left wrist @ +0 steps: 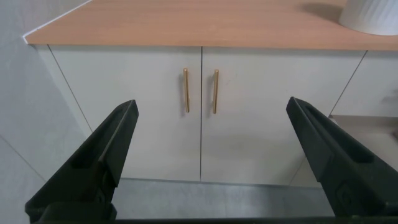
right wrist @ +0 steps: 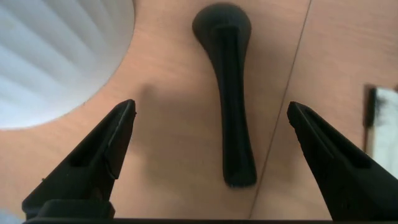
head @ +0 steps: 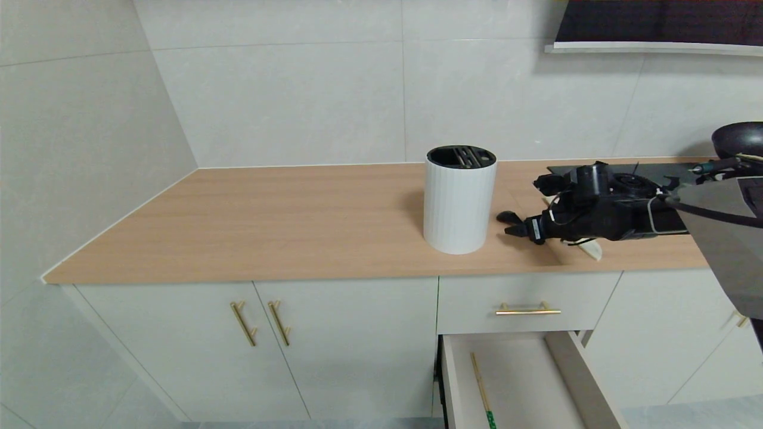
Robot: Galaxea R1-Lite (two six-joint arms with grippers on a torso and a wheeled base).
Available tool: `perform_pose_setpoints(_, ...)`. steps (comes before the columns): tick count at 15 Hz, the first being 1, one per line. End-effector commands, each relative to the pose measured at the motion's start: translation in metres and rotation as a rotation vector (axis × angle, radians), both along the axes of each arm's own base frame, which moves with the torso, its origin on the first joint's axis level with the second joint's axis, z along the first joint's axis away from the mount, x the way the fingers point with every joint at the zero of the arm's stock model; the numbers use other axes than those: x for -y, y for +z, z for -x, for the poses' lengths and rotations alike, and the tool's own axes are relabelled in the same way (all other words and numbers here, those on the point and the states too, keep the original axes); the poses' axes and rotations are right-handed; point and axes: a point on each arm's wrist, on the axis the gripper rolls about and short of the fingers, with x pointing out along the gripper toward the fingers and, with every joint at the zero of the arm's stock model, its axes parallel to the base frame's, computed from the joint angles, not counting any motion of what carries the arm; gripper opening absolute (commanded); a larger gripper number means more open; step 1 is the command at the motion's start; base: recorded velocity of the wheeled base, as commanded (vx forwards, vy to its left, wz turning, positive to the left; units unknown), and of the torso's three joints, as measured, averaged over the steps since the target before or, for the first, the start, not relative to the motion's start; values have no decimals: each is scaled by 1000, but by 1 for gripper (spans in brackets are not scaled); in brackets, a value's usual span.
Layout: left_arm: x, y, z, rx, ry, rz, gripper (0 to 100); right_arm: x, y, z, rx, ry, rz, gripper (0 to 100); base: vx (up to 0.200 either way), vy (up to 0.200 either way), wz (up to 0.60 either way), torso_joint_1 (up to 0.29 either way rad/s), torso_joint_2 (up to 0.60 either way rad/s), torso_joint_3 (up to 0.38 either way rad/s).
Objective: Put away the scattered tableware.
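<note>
Wide wood-grain counter (head: 268, 220), smooth and matte. Below it the drawer (head: 518, 369) hangs open, pale inside. The tall white ribbed holder (head: 459, 208) stands upright, with dark slots on top. The right claw (right wrist: 209, 115) hovers with its jaws spread wide over a black spoon (right wrist: 229, 93), glossy, with a rounded bowl and a slim handle, lying flat just beside the holder. The left claw (left wrist: 211, 106) is open too, facing the cupboard doors (left wrist: 143, 124). One thin chopstick (head: 480, 381) is already in the drawer. The spoon and a small white piece (head: 591, 250) at the counter's edge are not yet put away, so I'd say it's early going.
</note>
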Motion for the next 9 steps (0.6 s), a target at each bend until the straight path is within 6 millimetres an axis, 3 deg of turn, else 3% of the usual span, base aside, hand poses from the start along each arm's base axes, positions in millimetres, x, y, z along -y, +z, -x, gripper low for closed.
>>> perform_pose_setpoints(1,0,0,0,0,1,0,100,1,-13,-7,-11,3,-3,100,0,0,0,0,0,0)
perform_pose_setpoints(3,0,0,0,-1,1,0,100,3,-18,-11,-14,3,-5,100,0,0,0,0,0,0)
perform_pose_setpoints(4,0,0,0,-1,1,0,100,4,-18,-12,-11,1,-5,0,0,0,0,0,0,0)
perform_pose_setpoints(9,0,0,0,0,1,0,100,2,-33,-16,-32,2,-1,0,0,0,0,0,0,0)
